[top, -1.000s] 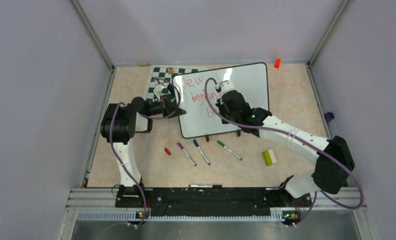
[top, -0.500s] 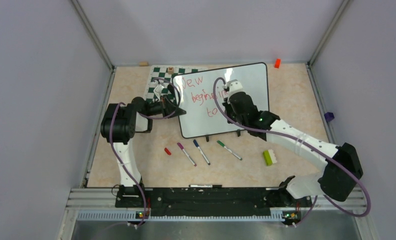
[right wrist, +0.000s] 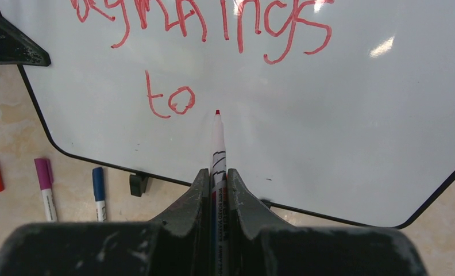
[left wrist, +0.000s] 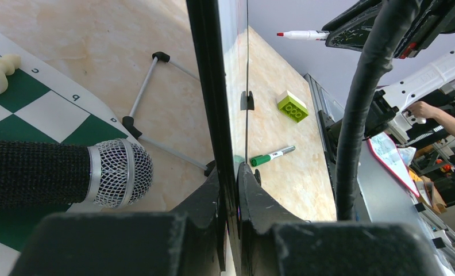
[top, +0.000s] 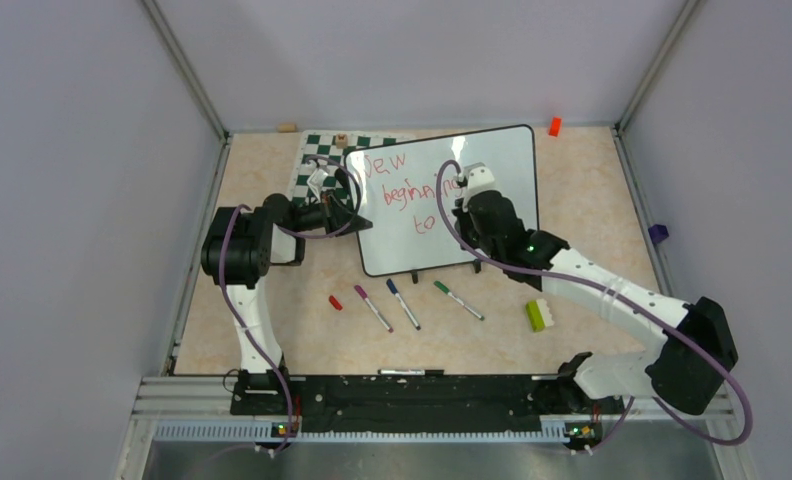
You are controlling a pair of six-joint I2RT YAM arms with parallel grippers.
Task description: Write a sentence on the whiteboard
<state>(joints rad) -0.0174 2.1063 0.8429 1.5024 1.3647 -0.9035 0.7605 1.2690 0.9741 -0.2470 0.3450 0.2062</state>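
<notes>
The whiteboard [top: 492,165] stands tilted near the middle of the table. Its red sentence [top: 404,190] reads "New", "beginnings" and "to". My left gripper [top: 352,216] is shut on the board's left edge [left wrist: 213,86]. My right gripper [top: 464,195] is shut on a red marker [right wrist: 218,146]. The marker's tip sits just right of "to" [right wrist: 169,102] on the board face [right wrist: 328,115]. I cannot tell whether the tip touches the board.
A chessboard mat [top: 317,160] lies behind the board's left end, with a microphone [left wrist: 58,172] on it. A red cap [top: 335,302], purple [top: 372,307], blue [top: 403,303] and green [top: 458,300] markers and a green brick [top: 537,315] lie in front.
My right gripper has moved right along the board with the marker, uncovering more of the "beginnings" line. The left arm and the board have not moved.
</notes>
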